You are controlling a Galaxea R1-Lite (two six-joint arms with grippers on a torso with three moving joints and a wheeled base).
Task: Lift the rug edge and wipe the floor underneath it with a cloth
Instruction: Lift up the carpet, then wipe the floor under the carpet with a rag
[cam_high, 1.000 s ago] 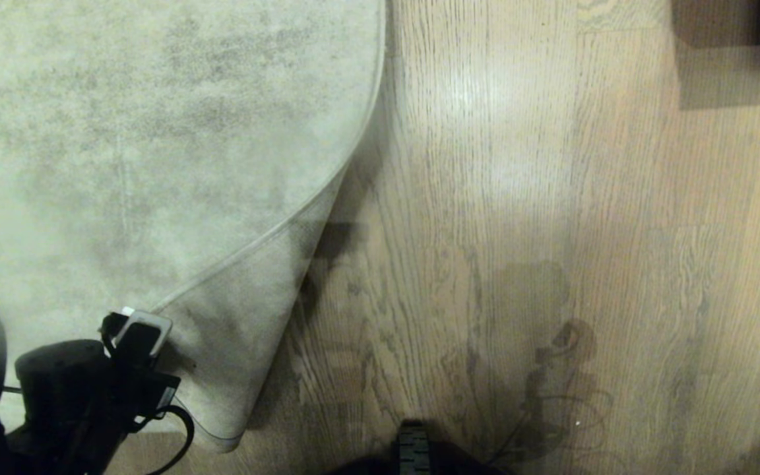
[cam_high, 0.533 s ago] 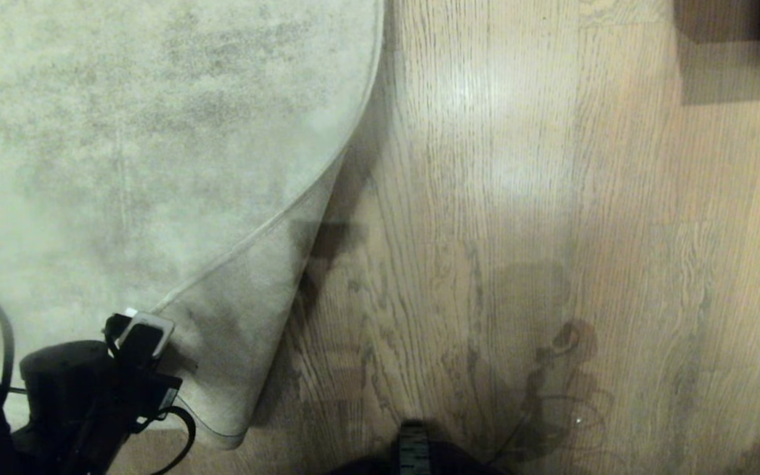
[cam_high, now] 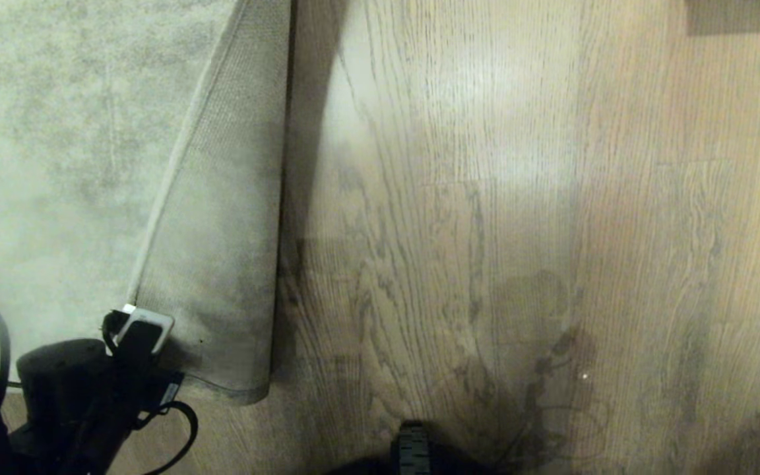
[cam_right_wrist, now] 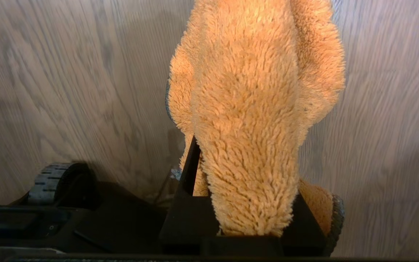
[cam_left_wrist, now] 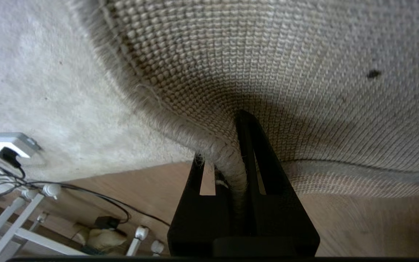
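The grey-beige rug (cam_high: pixel 57 132) covers the left of the head view. Its edge (cam_high: pixel 156 211) is folded back over the pile, with the darker woven backing (cam_high: pixel 228 251) facing up. My left gripper (cam_high: pixel 139 330) is at the lower left, shut on the bound rug edge (cam_left_wrist: pixel 231 163), which runs between the black fingers (cam_left_wrist: pixel 256 153) and is held off the floor. Wood-grain floor (cam_high: pixel 485 231) lies bare right of the fold. In the right wrist view my right gripper (cam_right_wrist: pixel 240 160) is shut on the fluffy orange cloth (cam_right_wrist: pixel 253 91), which hangs above the floor (cam_right_wrist: pixel 67 91).
A white power strip (cam_left_wrist: pixel 2 143) with black cables (cam_left_wrist: pixel 86 196) lies on the rug, and white frame legs (cam_left_wrist: pixel 20 222) lie past the rug's end. My base's black wheel (cam_high: pixel 413 448) shows at the bottom of the head view. A dark shadow (cam_high: pixel 743 16) sits at the top right.
The whole head view has shifted, so the camera has moved. The rug's fold now runs straight up the picture, with more backing turned up. My left gripper keeps its hold.
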